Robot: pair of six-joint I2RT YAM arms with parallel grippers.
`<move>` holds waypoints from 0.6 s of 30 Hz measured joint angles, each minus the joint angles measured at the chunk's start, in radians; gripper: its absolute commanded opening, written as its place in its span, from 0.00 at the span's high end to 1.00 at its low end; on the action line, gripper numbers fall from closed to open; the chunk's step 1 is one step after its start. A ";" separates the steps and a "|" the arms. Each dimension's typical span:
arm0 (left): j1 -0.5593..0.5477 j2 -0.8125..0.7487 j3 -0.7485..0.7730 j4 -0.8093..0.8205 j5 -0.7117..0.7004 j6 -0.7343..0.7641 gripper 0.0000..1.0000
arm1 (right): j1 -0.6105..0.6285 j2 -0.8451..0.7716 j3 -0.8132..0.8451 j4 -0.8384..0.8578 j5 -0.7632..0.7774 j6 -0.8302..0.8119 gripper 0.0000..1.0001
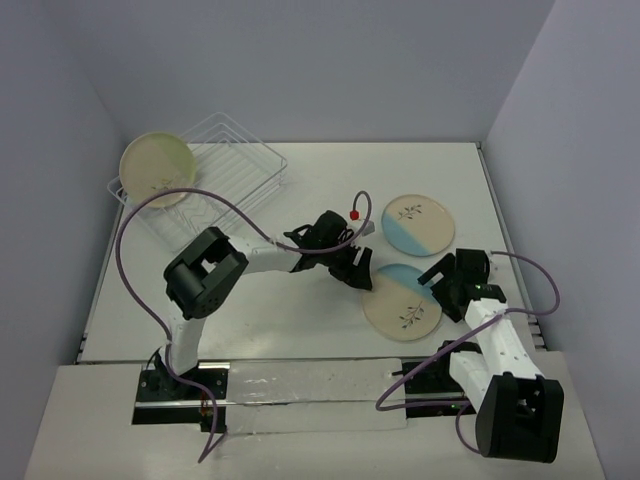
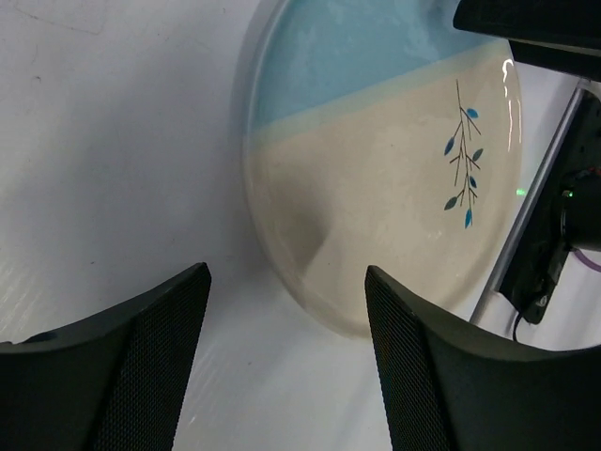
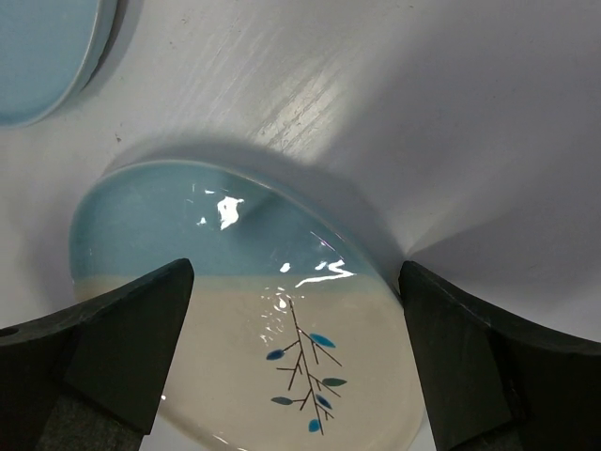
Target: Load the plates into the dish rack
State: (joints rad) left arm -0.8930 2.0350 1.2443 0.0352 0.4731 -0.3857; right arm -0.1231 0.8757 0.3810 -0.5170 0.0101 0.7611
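While near plate (image 1: 402, 301) lay flat on table (image 1: 300, 330), well apart from dish rack (image 1: 240, 160), you had left gripper (image 2: 286, 329) spread wide at its left rim and right gripper (image 3: 296, 348) gaping over its blue side, neither grasping anything. Likely best: you needed one finger under rim, other on top, since flat glazed plate could slide. Cream plate (image 1: 157, 168) leaned in rack; far plate (image 1: 418, 222) lay flat beyond.

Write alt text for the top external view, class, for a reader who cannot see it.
Over a white table, the left gripper and right gripper hover open at opposite edges of the near half-blue plate. A second half-blue plate lies just beyond it; a cream plate leans in the wire dish rack at far left.
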 measured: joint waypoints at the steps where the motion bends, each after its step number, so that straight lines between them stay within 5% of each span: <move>1: -0.003 0.000 0.000 -0.002 -0.009 0.002 0.38 | -0.001 0.003 0.001 0.002 -0.004 0.000 0.03; 15: -0.051 0.056 0.109 -0.105 -0.218 0.025 1.00 | -0.011 0.031 0.002 0.039 -0.098 -0.067 0.14; 18: -0.048 0.059 0.118 -0.108 -0.242 0.011 1.00 | -0.015 0.029 -0.005 0.050 -0.120 -0.090 0.25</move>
State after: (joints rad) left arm -0.9408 2.0943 1.3627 -0.0727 0.2309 -0.3748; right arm -0.1379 0.9046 0.3762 -0.4674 -0.1095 0.6710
